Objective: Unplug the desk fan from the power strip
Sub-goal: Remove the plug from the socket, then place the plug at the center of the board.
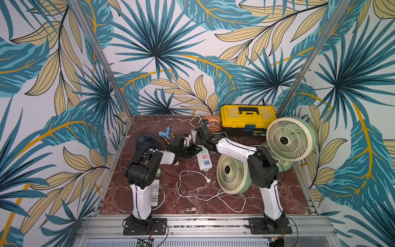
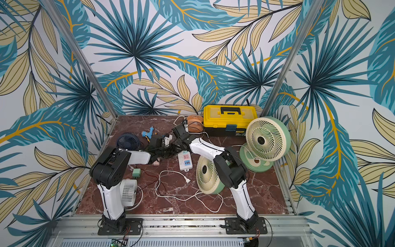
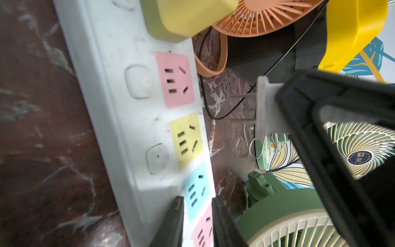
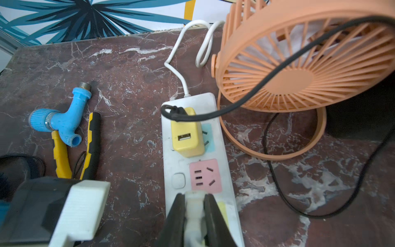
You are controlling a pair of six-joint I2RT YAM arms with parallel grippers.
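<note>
The red-brown marble bench (image 1: 192,208) is carrying the long white plastic power strip with pastel sockets (image 1: 204,159), which is lying mid-bench towards the back, just beside an orange plastic fan (image 4: 277,70). The strip is looking light, rigid and likely to slide or lift on the smooth stone, so its bare white casing is probably the place to press. The left tool (image 3: 196,201) is sitting over the blue socket (image 3: 195,186), jaws slightly apart and gripping nothing. The right tool (image 4: 193,196) is clamping the small hard white plug (image 3: 265,107) by its sides, pins clear of the strip.
</note>
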